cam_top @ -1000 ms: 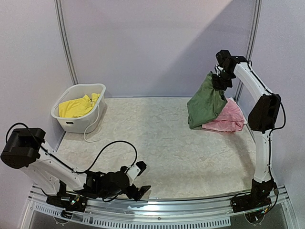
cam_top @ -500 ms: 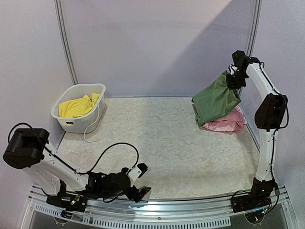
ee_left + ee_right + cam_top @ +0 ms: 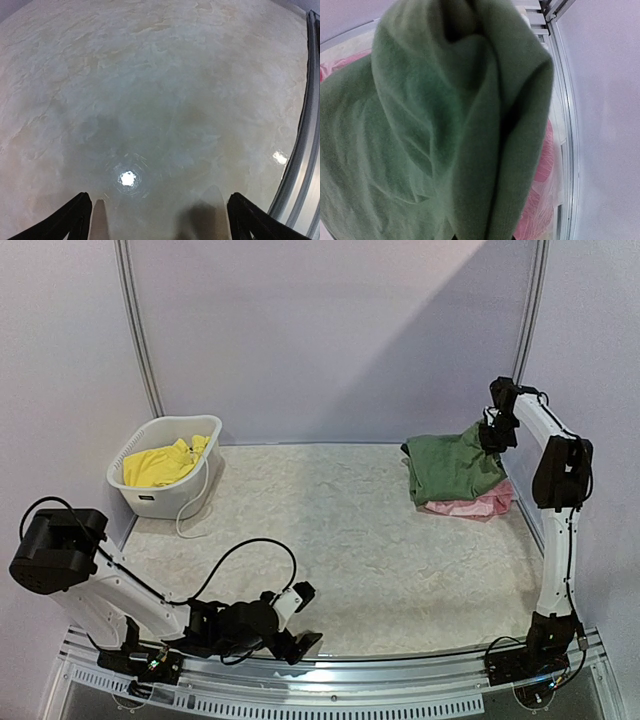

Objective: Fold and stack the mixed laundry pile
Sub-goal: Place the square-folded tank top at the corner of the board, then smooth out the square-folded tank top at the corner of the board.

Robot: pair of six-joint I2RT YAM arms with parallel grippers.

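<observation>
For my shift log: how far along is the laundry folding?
Done: the pink garment lies flat, far right. In hand: the right gripper holds the green garment, draped over the pink one. Remaining: the yellow garment sits in the white basket; the left gripper is open, empty.

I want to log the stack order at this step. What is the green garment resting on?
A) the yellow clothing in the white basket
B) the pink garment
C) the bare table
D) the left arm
B: the green garment lies spread over the pink garment, whose edge shows beneath it, while the right tool holds one corner of it raised.
</observation>
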